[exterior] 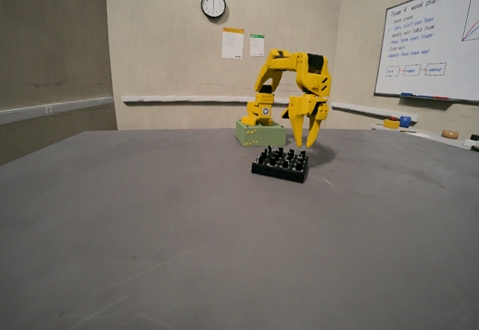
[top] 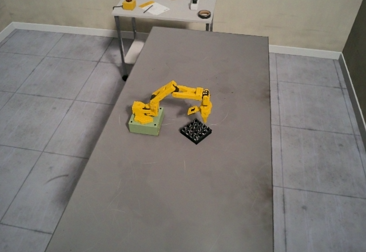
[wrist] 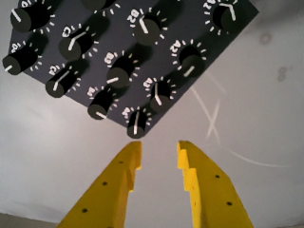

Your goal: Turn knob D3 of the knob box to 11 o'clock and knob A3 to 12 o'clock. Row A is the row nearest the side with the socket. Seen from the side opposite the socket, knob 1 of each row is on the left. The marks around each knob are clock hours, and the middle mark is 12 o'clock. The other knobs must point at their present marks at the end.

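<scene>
The black knob box (top: 187, 138) (exterior: 276, 172) (wrist: 123, 38) lies on the grey table, turned diagonally in the top view. Knob A3 (wrist: 161, 103) stands near the box's lower right edge in the wrist view, its white line running from upper left to lower right. Knob D3 (wrist: 21, 19) is at the far upper left, its line also slanting that way. My gripper (top: 205, 121) (exterior: 304, 147) (wrist: 160, 142) is open by a narrow gap and empty. It hangs above the table, just off the corner by knob A4 (wrist: 136, 129), touching no knob. Part of row D is outside the wrist view.
Knobs B3 (wrist: 118, 77), A2 (wrist: 191, 66) and A4 stand close around A3. Knobs C3 (wrist: 70, 48) and D4 (wrist: 15, 65) stand near D3. The green arm base (top: 144, 129) (exterior: 266, 137) stands beside the box. A side table (top: 180, 12) with small items stands farther back.
</scene>
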Motion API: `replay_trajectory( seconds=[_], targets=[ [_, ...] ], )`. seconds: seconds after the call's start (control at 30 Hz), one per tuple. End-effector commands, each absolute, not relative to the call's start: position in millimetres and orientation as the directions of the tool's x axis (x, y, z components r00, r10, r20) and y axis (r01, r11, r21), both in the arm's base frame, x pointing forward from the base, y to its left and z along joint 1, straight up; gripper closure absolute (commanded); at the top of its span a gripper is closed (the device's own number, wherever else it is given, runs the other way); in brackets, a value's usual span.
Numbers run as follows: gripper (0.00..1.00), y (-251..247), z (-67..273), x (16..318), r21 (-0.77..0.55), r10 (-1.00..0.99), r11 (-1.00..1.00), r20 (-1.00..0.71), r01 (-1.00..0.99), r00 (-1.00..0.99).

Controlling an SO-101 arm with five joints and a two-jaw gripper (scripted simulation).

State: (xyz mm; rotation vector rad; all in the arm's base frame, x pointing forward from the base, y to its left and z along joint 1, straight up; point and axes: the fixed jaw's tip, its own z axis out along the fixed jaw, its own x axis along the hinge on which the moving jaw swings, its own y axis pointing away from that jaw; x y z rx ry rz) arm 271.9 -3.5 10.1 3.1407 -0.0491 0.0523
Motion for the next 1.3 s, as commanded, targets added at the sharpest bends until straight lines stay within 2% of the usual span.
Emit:
replay_trajectory(
  seconds=[0.0,1.27],
  targets=[
    [0.9,-4.1,-0.4,268.1,0.0,-0.027,-1.0,0.004,-0.027,1.0],
    [0.9,-3.7,-7.9,265.7,0.0,-0.027,-1.0,0.004,-0.027,1.0]
  ],
)
